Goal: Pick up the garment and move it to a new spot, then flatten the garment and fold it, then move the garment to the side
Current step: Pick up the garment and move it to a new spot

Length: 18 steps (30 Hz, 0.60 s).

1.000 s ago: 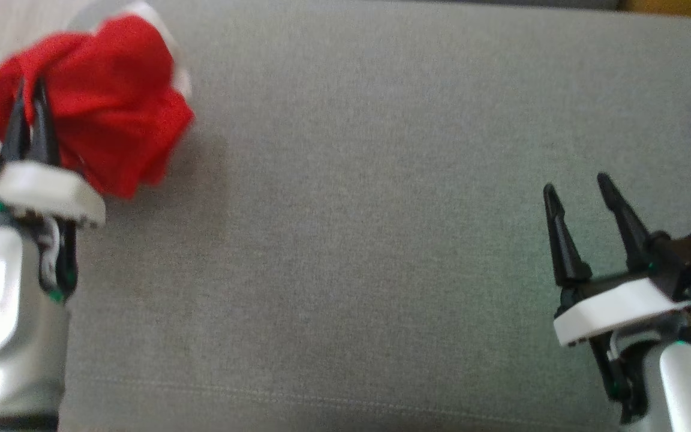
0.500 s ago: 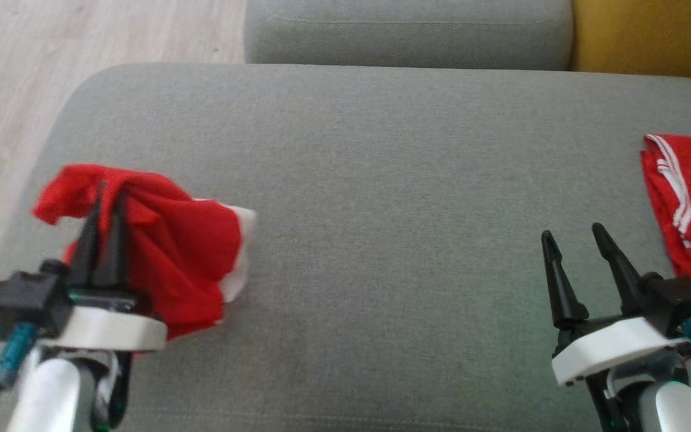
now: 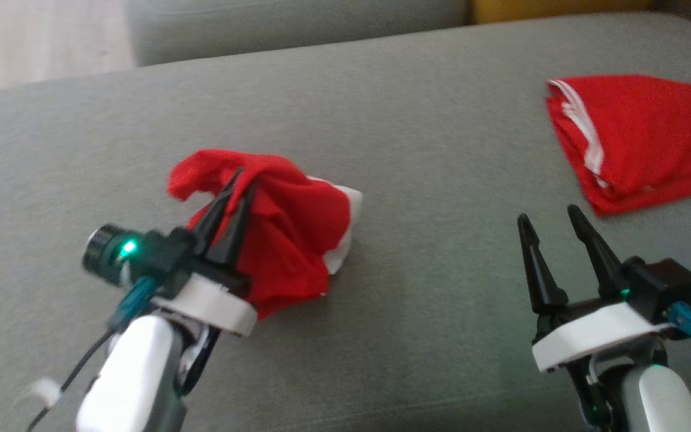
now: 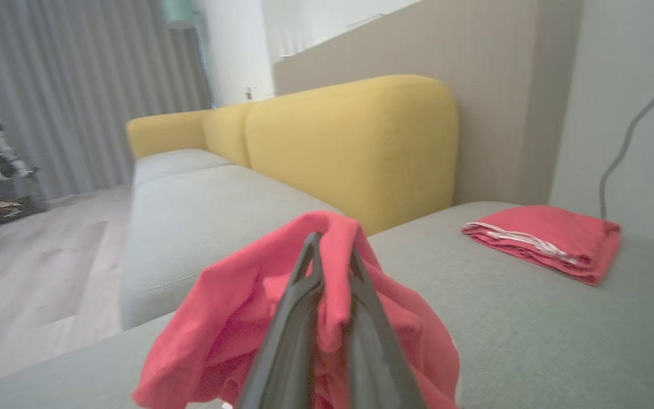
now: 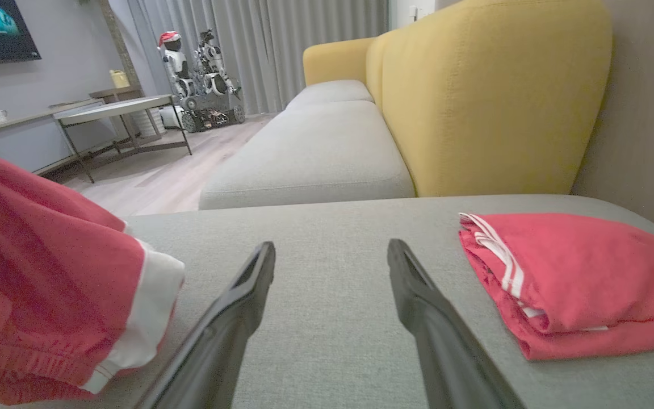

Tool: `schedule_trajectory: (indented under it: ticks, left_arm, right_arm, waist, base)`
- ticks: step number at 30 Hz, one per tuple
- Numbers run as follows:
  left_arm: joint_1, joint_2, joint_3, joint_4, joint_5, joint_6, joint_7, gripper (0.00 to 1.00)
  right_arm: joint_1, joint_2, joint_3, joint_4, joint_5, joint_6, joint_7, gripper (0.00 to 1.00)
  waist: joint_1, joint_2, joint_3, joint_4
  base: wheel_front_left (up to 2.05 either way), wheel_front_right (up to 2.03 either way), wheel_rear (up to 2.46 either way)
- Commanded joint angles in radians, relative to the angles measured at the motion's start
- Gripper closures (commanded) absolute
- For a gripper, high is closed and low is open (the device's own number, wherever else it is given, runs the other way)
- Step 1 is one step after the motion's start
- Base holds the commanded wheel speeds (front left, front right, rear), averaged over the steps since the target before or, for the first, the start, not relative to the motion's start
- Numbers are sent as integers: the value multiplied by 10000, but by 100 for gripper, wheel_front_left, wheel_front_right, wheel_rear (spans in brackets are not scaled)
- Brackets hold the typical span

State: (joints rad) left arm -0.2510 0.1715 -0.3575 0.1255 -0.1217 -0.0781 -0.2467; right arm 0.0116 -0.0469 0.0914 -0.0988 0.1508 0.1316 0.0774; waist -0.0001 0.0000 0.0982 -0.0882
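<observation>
The garment [image 3: 285, 228] is red with a white trim, bunched up and hanging from my left gripper [image 3: 243, 178], which is shut on a fold near its top. Its lower part meets the grey sofa cushion [image 3: 429, 264]. The left wrist view has the red cloth [image 4: 327, 295] draped over my closed fingers [image 4: 304, 318]. In the right wrist view the garment [image 5: 49, 284] hangs at the left. My right gripper [image 3: 549, 216] stands open over bare cushion at the lower right, its fingers [image 5: 247, 289] wide apart with nothing between them.
A second red garment [image 3: 639, 135] with white stripes lies folded on the cushion at the far right [image 5: 577, 272]. A yellow backrest [image 5: 491, 96] rises behind the grey seat. Wooden floor [image 4: 32, 261] lies off the cushion's left edge, with a side table [image 5: 117, 108] and parked robots beyond.
The head camera has swung, shifting the whole picture. My left gripper has carried the garment from the cushion's left edge toward the middle. The right gripper stays open.
</observation>
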Motion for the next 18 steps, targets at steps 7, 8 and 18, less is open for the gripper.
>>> schedule_trajectory:
  ticks: [7, 8, 18]
  left_arm:
    - [-1555, -341, -572, 1454, 54, -329, -71, 100]
    - [-1706, -397, -686, 1728, 37, -357, -79, 100]
    - [-2486, -769, -869, 3346, -713, -461, -125, 0]
  right_arm:
    - [-647, -36, 322, -44, 377, -9, -345, 0]
    - [-661, -36, 299, -9, 412, -9, -385, 0]
    - [-784, -35, 251, 294, 590, -9, -647, 0]
  waist:
    - [1, 0, 775, -1611]
    - [1, 0, 835, -1705]
    - [1, 0, 1001, -1710]
  base:
    - [0, 0, 0]
    - [0, 0, 0]
    - [0, 0, 0]
